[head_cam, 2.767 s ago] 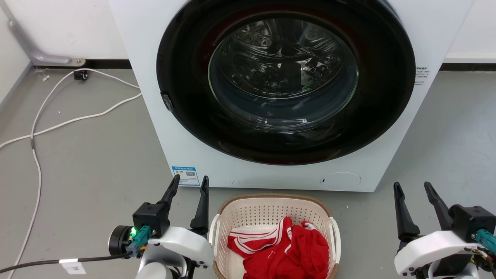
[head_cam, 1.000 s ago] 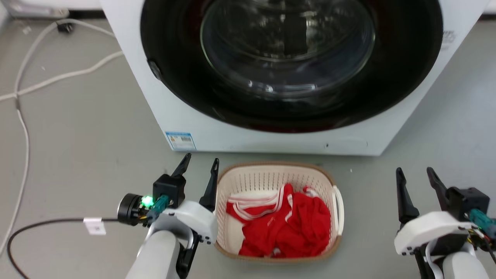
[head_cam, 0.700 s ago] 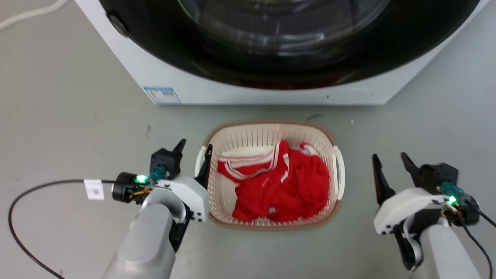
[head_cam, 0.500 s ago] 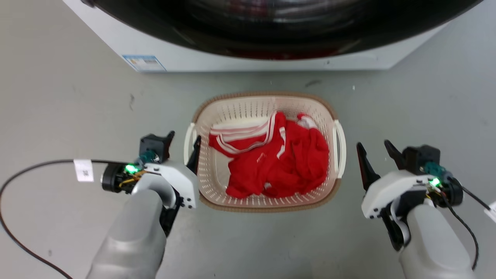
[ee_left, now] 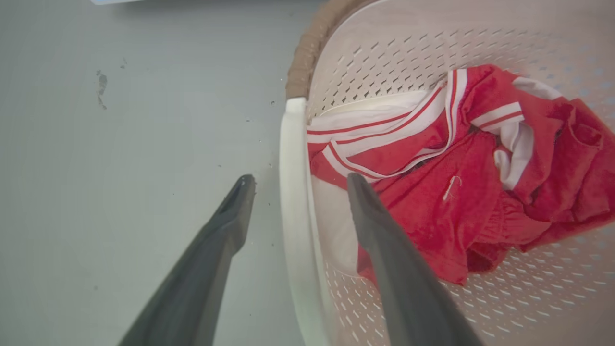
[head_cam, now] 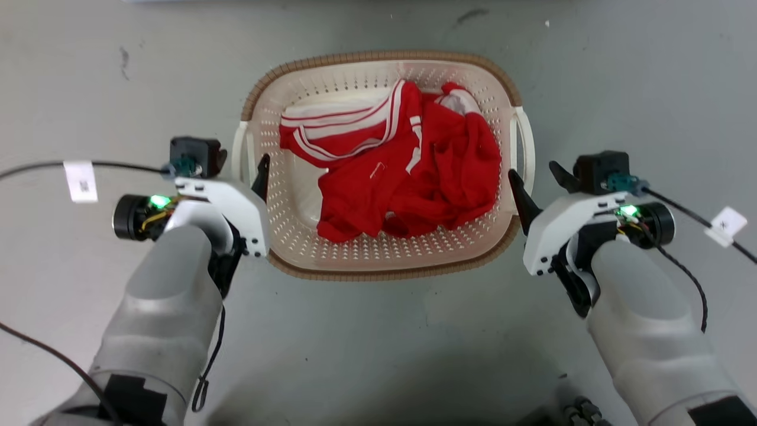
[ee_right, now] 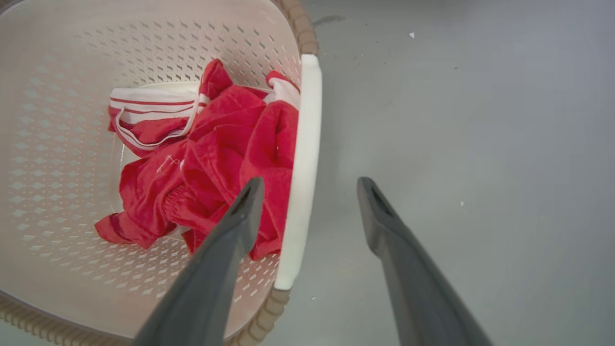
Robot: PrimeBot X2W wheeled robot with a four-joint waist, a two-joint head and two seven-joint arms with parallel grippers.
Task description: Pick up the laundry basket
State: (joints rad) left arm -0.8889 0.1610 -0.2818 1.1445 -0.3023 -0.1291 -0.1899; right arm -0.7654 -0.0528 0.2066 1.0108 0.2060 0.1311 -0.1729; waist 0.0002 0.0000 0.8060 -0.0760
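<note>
The laundry basket (head_cam: 378,57), cream with perforated walls and a brown woven-look rim, stands on the grey floor with red and white clothes (head_cam: 408,160) inside. My left gripper (head_cam: 242,161) is open at the basket's left side. In the left wrist view the white left handle (ee_left: 294,211) runs between its two fingers (ee_left: 230,216), one outside and one inside the basket. My right gripper (head_cam: 532,170) is open at the right side. It straddles the white right handle (ee_right: 303,144) the same way, with nothing clamped.
Grey floor (head_cam: 378,343) surrounds the basket. A black cable with a white tag (head_cam: 80,180) trails from my left wrist, and another tagged cable (head_cam: 726,223) from my right wrist. Small dark marks dot the floor (head_cam: 123,56) at the far left.
The head camera has tilted down, so the washer has left the picture. Both arms have closed in on the basket's sides, each open gripper now astride a side handle.
</note>
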